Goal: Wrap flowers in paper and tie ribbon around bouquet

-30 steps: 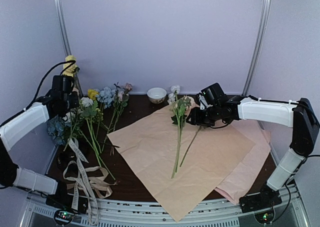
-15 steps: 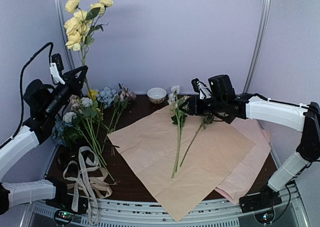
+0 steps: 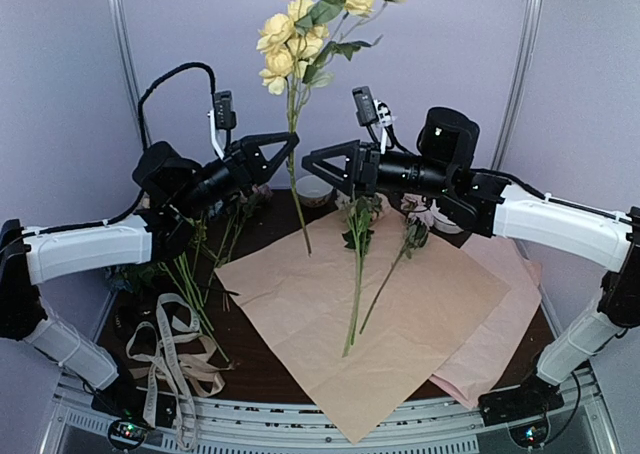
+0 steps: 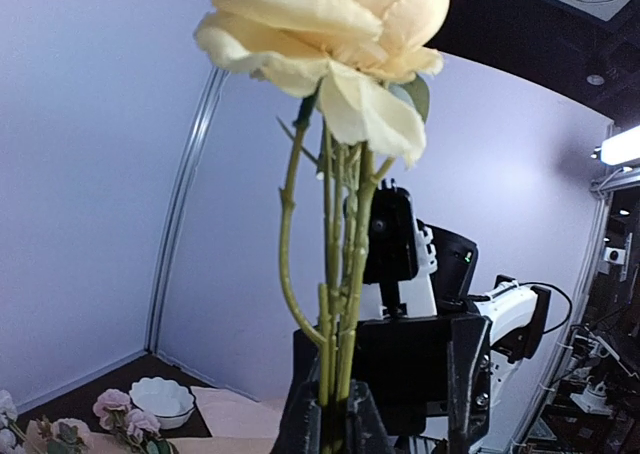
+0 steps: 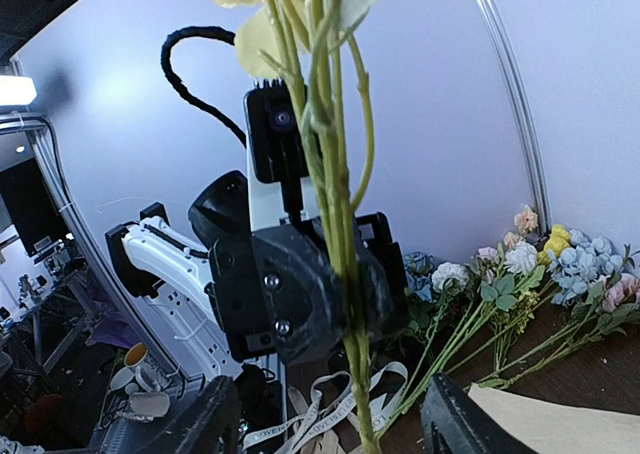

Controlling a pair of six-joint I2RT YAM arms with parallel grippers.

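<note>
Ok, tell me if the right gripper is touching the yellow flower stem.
Apart. The right wrist view shows the yellow flower stem between the open fingers of the right gripper, with a clear gap on each side.

blocked: yellow stems between left pincer – right pincer | free: paper near corner

The left gripper clamps an upright yellow-bloomed, green-stemmed flower spray above the large peach-tan paper sheet; the right gripper, jaws apart, faces it from the right. Two loose green-stemmed flowers lie on the sheet.
</note>
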